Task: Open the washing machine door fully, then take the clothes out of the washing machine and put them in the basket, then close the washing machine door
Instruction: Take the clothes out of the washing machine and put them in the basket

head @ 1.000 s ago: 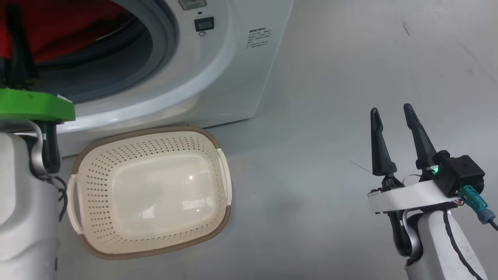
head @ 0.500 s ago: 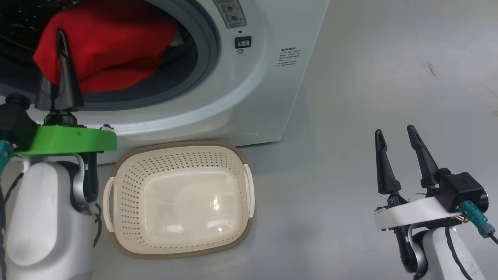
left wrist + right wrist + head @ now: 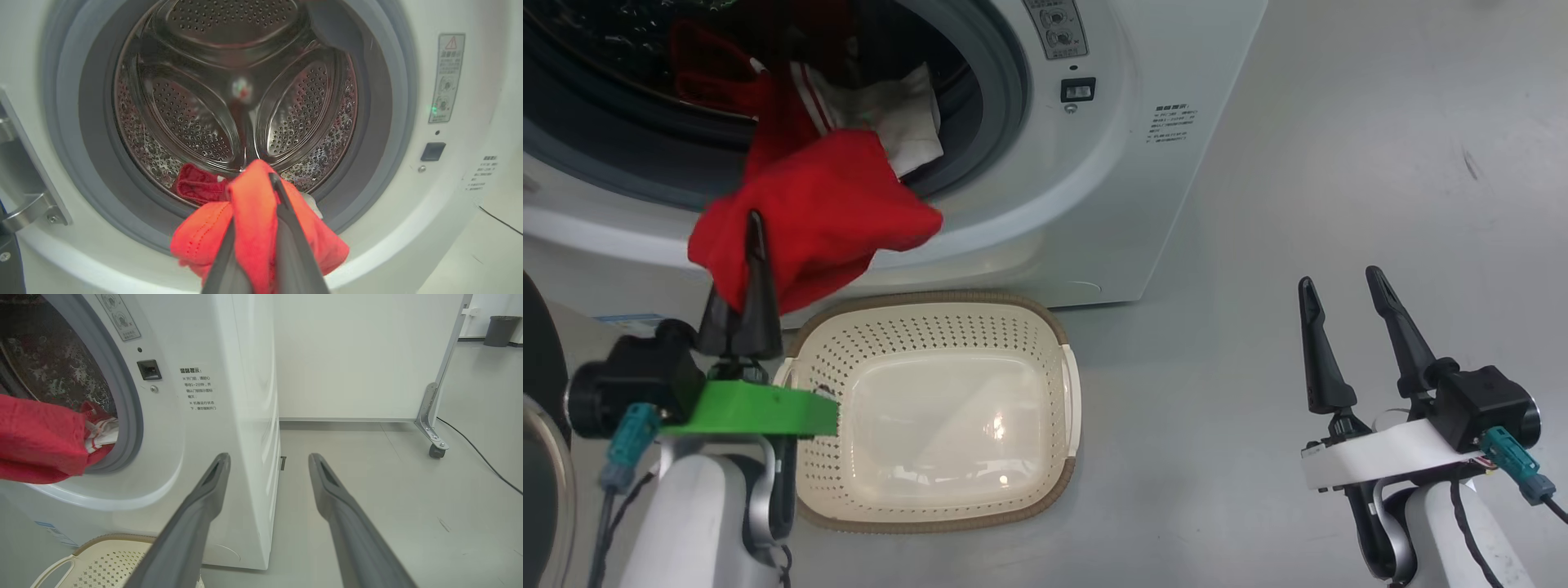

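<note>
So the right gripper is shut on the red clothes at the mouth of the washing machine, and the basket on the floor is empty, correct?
Wrong arm. The head view shows the left gripper shut on the clothes at the mouth of the washing machine; the right gripper stands open over the floor, holding nothing. The basket on the floor is empty, as you say.

Washing machine [image 3: 1143, 49]: one, 12 o'clock. Basket [image 3: 931, 298]: one, 6 o'clock. Clothes [image 3: 825, 212]: one red-white bundle, garment count unclear. Grippers: two, left gripper [image 3: 754, 227] 8 o'clock, right gripper [image 3: 1339, 278] 4 o'clock. Bin [image 3: 499, 330]: one. Caster [image 3: 437, 451]: one.
</note>
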Robot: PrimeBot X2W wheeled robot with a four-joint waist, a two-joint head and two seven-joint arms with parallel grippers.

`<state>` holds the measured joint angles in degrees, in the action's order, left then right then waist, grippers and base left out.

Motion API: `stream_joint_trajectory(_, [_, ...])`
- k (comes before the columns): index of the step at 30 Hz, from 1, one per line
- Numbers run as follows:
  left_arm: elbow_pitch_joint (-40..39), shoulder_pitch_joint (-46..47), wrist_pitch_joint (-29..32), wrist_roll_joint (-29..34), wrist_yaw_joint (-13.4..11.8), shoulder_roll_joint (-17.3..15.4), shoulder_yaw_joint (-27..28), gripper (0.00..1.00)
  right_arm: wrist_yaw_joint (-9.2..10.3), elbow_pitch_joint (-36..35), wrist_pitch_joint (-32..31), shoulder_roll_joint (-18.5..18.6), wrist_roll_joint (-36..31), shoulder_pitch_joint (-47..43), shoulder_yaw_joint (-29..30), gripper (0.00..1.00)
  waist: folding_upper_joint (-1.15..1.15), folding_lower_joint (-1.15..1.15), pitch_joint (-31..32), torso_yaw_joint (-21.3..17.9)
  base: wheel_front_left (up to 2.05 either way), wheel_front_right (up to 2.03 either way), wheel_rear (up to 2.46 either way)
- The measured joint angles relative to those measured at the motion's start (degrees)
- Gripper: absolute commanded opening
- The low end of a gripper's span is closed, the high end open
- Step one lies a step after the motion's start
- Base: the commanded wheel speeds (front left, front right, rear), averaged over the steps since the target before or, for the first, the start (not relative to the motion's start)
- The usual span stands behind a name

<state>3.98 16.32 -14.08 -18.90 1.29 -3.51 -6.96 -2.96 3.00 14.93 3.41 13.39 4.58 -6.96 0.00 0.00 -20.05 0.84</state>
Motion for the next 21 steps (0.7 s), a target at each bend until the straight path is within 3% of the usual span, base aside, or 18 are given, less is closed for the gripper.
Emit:
stream_joint_trajectory(9, [3.7, -5.0, 4.1, -1.2, 0.0, 0.4, -4.1, 0.00, -0.49, -0.6, 0.0, 0.0, -0.4, 0.0, -0.9, 1.00, 0.00, 0.00, -2.1, -0.2, 0.00, 0.00, 0.00])
stream_joint_trajectory(21, [14.7, -5.4, 9.1, -3.5, 0.9, 0.6, -6.3, 0.00, -0.76, -1.4, 0.0, -0.2, -0.3, 2.2, -1.5, 1.00, 0.00, 0.00, -6.7, -2.7, 0.00, 0.00, 0.00])
